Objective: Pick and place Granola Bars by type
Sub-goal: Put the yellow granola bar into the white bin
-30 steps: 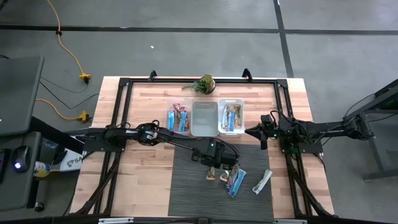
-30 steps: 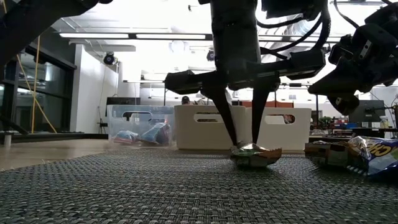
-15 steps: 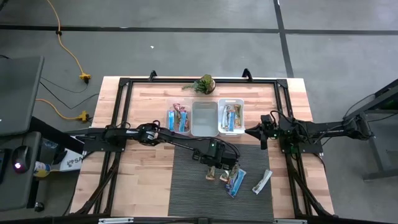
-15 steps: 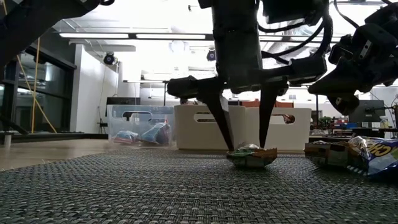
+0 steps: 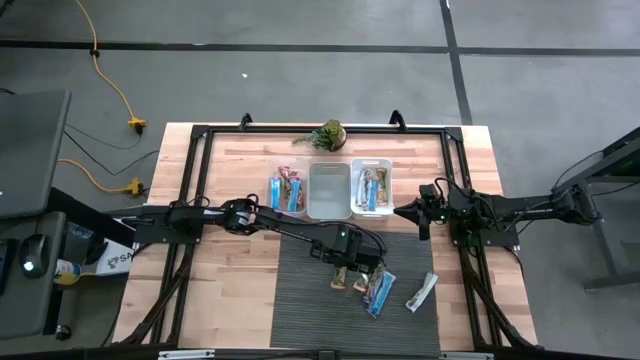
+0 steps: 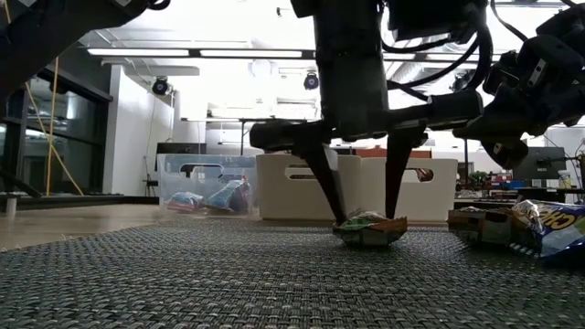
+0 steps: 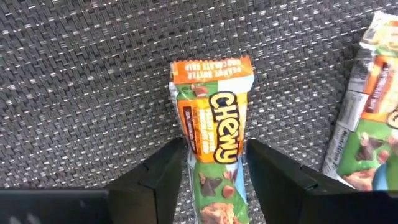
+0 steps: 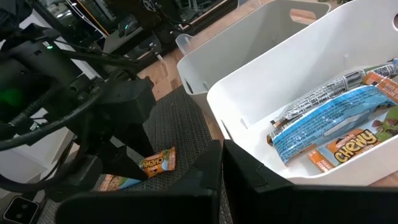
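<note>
My left gripper (image 7: 214, 158) is open and points down at the dark woven mat. One finger stands on each long side of an orange-and-green Chewy bar (image 7: 214, 121) that lies flat there. In the low view the bar (image 6: 370, 230) sits between the fingertips of my left gripper (image 6: 364, 216). More bars lie on the mat close by: a brown one (image 5: 345, 284), a blue one (image 5: 379, 291) and a silver one (image 5: 421, 292). My right gripper (image 5: 420, 216) is shut and hovers beside the right white bin (image 5: 371, 187). My left gripper comes from above with its fingers (image 7: 165, 171) astride the bar's green half (image 7: 217, 180), close to both long edges. Whether they touch the wrapper I cannot tell. The bar lies flat on the mat, its orange end pointing away from the fingers.
A clear bin (image 5: 287, 190) holds blue and pink bars. The middle white bin (image 5: 329, 190) stands beside it, and the right white bin (image 8: 348, 134) holds blue, silver and orange bars. A small plant (image 5: 328, 135) sits at the far edge. Bare wood flanks the mat (image 5: 300, 300).
My left gripper has opened: in the low view its fingertips were close against the orange-and-green bar and now stand wider apart. The bar rests on the mat between them. The right arm has kept still.
</note>
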Available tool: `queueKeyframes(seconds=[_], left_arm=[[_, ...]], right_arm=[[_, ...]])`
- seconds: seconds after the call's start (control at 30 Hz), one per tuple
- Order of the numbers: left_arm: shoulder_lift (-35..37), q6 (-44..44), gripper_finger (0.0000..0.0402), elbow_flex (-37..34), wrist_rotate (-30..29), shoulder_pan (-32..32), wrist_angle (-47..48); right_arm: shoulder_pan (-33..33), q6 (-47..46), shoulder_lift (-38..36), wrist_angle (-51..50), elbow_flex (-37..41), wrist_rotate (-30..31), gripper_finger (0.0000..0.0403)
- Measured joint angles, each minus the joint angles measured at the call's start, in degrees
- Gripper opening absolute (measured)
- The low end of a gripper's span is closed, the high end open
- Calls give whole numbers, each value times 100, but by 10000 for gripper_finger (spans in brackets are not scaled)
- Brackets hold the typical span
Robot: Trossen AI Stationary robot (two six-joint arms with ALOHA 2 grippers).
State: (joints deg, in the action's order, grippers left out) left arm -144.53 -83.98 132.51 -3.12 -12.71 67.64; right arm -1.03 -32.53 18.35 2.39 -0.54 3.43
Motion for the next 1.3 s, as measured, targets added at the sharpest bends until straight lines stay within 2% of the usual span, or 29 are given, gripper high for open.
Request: queueKeyframes(seconds=[0.9,1.3], left_arm=[[0,180,49,0,-65,-2,23],[143,322,42,-13,-116,0,60]], right_arm=[[0,0,0,0,0,0,0],[1,0,0,0,0,1,0]])
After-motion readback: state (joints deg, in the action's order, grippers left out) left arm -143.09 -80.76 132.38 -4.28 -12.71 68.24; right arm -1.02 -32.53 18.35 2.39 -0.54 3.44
